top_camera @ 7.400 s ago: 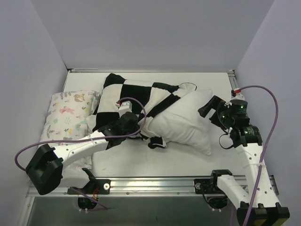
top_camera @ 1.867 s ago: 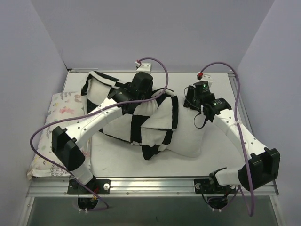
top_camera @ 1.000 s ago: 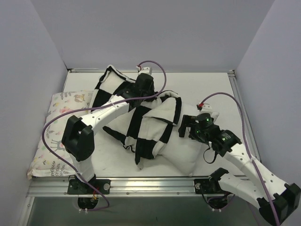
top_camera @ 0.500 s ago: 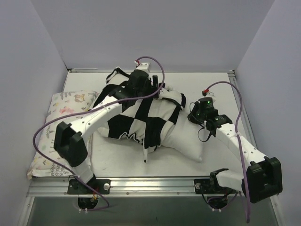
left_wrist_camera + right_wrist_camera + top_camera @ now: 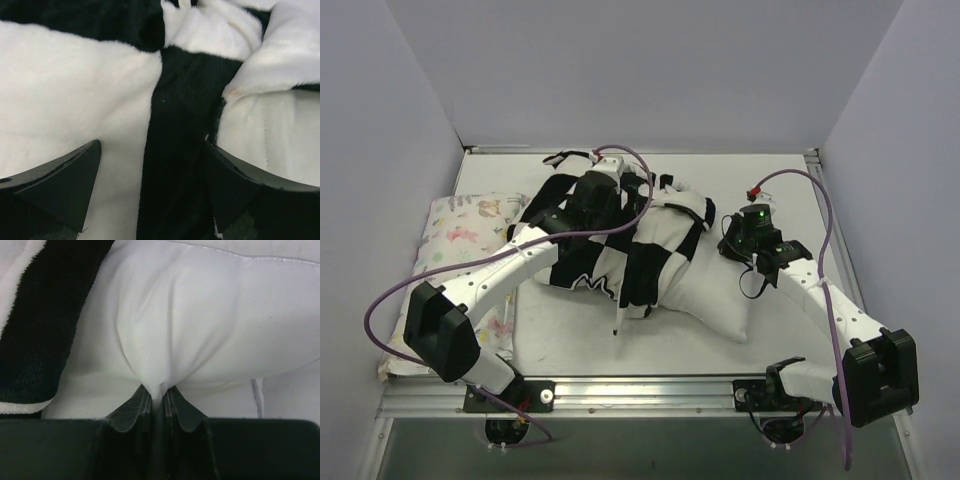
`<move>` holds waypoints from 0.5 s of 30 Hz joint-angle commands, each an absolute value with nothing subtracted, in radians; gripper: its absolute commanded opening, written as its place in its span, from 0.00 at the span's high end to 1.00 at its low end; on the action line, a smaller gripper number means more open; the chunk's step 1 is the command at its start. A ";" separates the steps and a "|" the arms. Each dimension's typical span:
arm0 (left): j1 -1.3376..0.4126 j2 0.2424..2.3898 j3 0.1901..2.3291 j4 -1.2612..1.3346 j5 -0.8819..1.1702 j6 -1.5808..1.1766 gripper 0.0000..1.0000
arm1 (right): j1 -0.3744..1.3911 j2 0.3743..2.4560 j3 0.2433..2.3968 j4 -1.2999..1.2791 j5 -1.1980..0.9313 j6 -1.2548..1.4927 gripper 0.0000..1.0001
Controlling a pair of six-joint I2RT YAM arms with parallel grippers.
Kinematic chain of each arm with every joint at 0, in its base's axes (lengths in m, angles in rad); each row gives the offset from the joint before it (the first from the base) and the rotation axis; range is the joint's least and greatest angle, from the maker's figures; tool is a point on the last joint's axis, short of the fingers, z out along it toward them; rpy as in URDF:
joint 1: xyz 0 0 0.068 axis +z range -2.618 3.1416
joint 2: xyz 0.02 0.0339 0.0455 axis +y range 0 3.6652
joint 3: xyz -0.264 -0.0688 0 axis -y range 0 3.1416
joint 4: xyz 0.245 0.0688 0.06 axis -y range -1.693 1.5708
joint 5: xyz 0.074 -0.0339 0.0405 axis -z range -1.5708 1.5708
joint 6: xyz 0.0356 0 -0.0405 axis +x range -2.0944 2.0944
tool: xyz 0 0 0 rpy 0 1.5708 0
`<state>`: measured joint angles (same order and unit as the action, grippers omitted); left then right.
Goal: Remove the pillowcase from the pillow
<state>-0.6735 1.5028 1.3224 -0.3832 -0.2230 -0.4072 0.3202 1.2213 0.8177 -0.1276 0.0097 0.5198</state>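
The black and white checkerboard pillowcase (image 5: 620,255) lies bunched over the left half of the plain white pillow (image 5: 720,300) in the middle of the table. My left gripper (image 5: 638,192) hovers over the pillowcase's far end. In the left wrist view it (image 5: 152,187) is open, its fingers (image 5: 55,185) spread wide above the plush pillowcase (image 5: 75,100), holding nothing. My right gripper (image 5: 730,243) sits at the pillow's right side. In the right wrist view it (image 5: 157,392) is shut on a pinched fold of the white pillow (image 5: 200,315), with the pillowcase's edge (image 5: 45,315) at the left.
A smaller pastel floral-and-animal print pillow (image 5: 460,245) lies along the table's left side, under my left arm. Grey walls close in the table at the back and both sides. A metal rail (image 5: 640,385) runs along the near edge.
My left gripper has opened and let go of the pillowcase, which has settled down on the pillow. My right gripper has moved up to the pillow's right side and shut on it.
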 commanded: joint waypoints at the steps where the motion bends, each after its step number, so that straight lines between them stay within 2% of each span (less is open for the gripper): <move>1: -0.695 1.486 1.278 -0.354 -0.140 -0.370 0.10 | 0.313 1.232 0.822 -0.219 0.009 0.489 1.00; 4: -0.695 1.474 1.230 -0.325 -0.127 -0.374 0.09 | 0.311 1.235 0.824 -0.219 0.009 0.489 1.00; 6: -0.693 1.483 1.226 -0.333 -0.149 -0.377 0.17 | 0.313 1.235 0.828 -0.222 0.009 0.489 1.00; 7: -0.692 1.491 1.232 -0.344 -0.179 -0.380 0.26 | 0.313 1.232 0.831 -0.224 0.009 0.488 1.00; 8: -0.690 1.506 1.239 -0.369 -0.193 -0.383 0.45 | 0.313 1.232 0.841 -0.225 0.009 0.489 1.00; 10: -0.690 1.525 1.270 -0.396 -0.222 -0.383 0.72 | 0.310 1.227 0.854 -0.244 0.020 0.488 1.00; 11: -0.689 1.541 1.282 -0.429 -0.271 -0.385 0.96 | 0.313 1.224 0.868 -0.258 0.038 0.483 1.00; 12: -0.684 1.549 1.293 -0.448 -0.300 -0.387 1.00 | 0.310 1.224 0.876 -0.267 0.046 0.480 1.00; 15: -0.654 1.551 1.336 -0.529 -0.461 -0.410 1.00 | 0.285 1.221 0.896 -0.308 0.075 0.473 1.00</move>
